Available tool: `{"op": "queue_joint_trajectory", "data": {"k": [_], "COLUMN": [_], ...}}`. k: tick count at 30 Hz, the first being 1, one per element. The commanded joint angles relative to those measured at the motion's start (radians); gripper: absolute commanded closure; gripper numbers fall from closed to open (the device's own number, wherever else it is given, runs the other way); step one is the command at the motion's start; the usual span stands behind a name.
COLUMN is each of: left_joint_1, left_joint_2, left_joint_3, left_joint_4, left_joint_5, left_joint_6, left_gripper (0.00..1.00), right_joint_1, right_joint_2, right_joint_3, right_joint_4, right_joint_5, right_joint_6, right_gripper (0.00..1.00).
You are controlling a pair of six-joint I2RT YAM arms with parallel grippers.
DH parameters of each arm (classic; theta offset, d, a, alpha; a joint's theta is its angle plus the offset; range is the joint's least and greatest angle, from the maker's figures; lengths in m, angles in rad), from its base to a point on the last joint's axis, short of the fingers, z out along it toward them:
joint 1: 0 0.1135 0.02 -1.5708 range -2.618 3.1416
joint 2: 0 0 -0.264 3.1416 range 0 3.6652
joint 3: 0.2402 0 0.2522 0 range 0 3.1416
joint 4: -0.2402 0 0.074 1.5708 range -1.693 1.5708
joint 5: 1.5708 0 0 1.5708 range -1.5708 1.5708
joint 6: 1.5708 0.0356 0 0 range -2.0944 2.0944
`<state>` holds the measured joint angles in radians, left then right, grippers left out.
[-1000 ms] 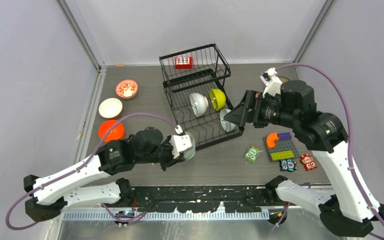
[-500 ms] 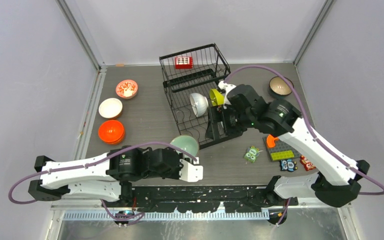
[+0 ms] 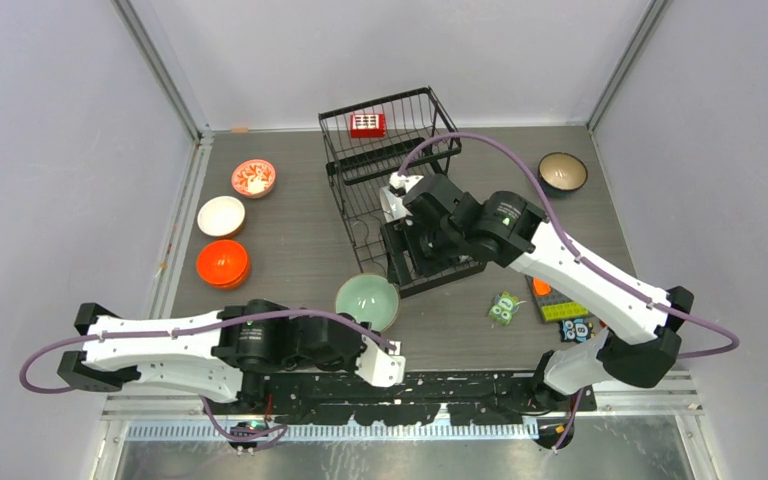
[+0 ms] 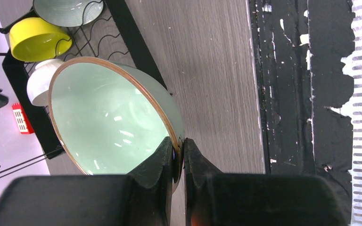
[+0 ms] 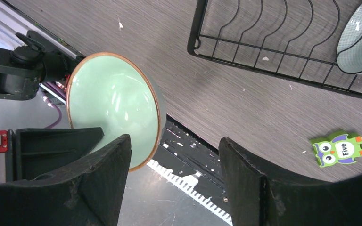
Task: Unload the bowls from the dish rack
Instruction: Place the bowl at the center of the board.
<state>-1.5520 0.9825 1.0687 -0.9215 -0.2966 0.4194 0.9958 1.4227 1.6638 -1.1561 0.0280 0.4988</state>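
My left gripper (image 3: 384,338) (image 4: 179,147) is shut on the rim of a pale mint bowl (image 3: 367,301) (image 4: 108,122), holding it open side up near the table's front edge, just in front of the black wire dish rack (image 3: 390,130). My right gripper (image 3: 407,245) (image 5: 174,174) is open and empty, over the rack's lower tier, pointing towards the mint bowl (image 5: 113,103). The left wrist view shows a lime-yellow bowl (image 4: 37,37), a white bowl (image 4: 40,87) and a pale grey bowl (image 4: 68,9) standing in the rack. The right arm hides them from above.
On the table at left lie a red-patterned white bowl (image 3: 253,178), a plain white bowl (image 3: 221,215) and an orange bowl (image 3: 223,263). A dark bowl with tan inside (image 3: 562,172) sits at back right. Toy blocks (image 3: 560,295) and owl cards (image 3: 503,308) lie right of the rack.
My left gripper has kept the mint bowl in about the same spot in front of the rack and turned it open side up. My right arm has swung left from the rack's right side to over the rack.
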Motion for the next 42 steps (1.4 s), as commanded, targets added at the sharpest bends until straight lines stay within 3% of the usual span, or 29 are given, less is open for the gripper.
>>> {"op": "queue_joint_trajectory", "data": {"k": [1,16,42], "left_joint_1": [-0.016,-0.032,-0.033], "left_joint_2": [-0.008,0.004,-0.003], "left_joint_3": [0.016,0.045,0.048], "left_joint_4": [0.019,-0.035,-0.027], "left_joint_5": [-0.036,-0.001,-0.004], "left_joint_6": [0.039,0.033,0.049], "left_gripper": [1.00,1.00,1.00], "right_joint_1": [0.018,0.093,0.101], "right_joint_2": [0.027,0.094,0.166], "right_joint_3": [0.074,0.039,-0.035], "right_joint_4": [-0.016,-0.018,0.096], "right_joint_5": [0.026,0.006,0.000], "right_joint_6": [-0.026,-0.056,-0.025], "right_gripper": [0.30,0.48,0.61]}}
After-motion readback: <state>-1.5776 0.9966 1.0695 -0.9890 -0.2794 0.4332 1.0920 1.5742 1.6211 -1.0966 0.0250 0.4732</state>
